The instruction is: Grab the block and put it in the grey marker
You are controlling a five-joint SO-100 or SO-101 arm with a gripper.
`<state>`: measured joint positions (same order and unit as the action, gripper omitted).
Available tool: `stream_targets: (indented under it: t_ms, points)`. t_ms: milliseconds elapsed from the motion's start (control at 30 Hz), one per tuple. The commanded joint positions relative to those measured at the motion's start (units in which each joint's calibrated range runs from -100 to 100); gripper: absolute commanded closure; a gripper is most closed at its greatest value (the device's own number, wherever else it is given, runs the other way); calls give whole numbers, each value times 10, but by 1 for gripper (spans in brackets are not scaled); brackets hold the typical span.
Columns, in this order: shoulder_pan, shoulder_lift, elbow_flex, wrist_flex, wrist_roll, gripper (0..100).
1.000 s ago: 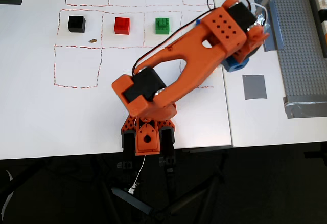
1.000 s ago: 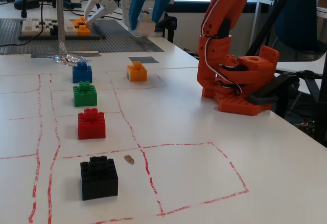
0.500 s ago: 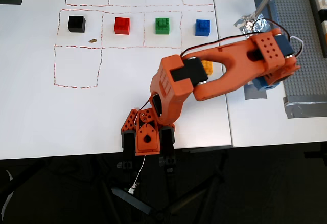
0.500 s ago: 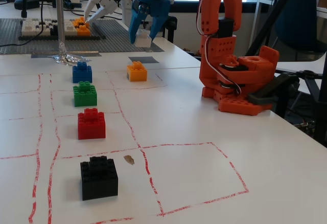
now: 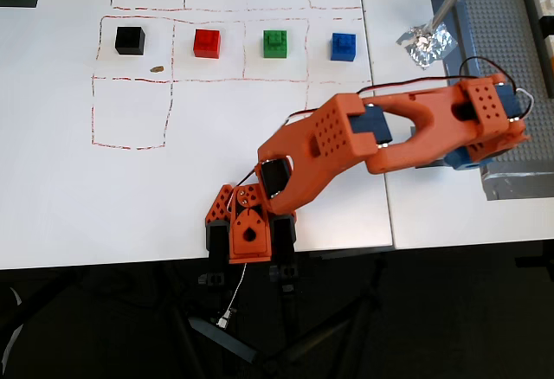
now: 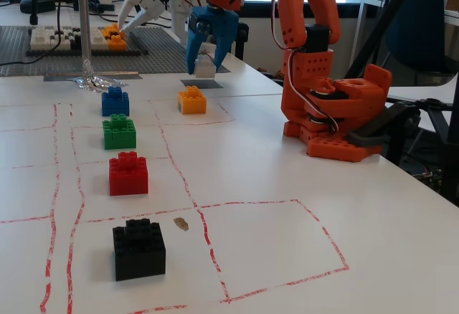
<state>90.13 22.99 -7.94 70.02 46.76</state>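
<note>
One white block (image 6: 205,66) sits between the blue fingers of the gripper (image 6: 206,62) in the fixed view, jaws closed on its sides, held just above the grey marker (image 6: 201,83). Orange brick (image 6: 192,100) just in front of the marker; blue brick (image 6: 115,102), green brick (image 6: 119,132), red brick (image 6: 128,173), black brick (image 6: 138,249) line up nearer the camera. Overhead view: arm hides block and marker.

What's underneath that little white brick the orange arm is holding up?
In the fixed view, the small white square brick hangs in the blue tool, with a flat dark grey tape patch on the table beneath. In the overhead view the arm hides both.
</note>
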Motion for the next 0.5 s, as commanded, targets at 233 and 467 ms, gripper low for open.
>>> stream_targets:
  t_ms: [233, 467]
  points:
    - [-1, -30, -58, 53, -3, 97]
    - [-5, -24, -46, 48, -11, 82]
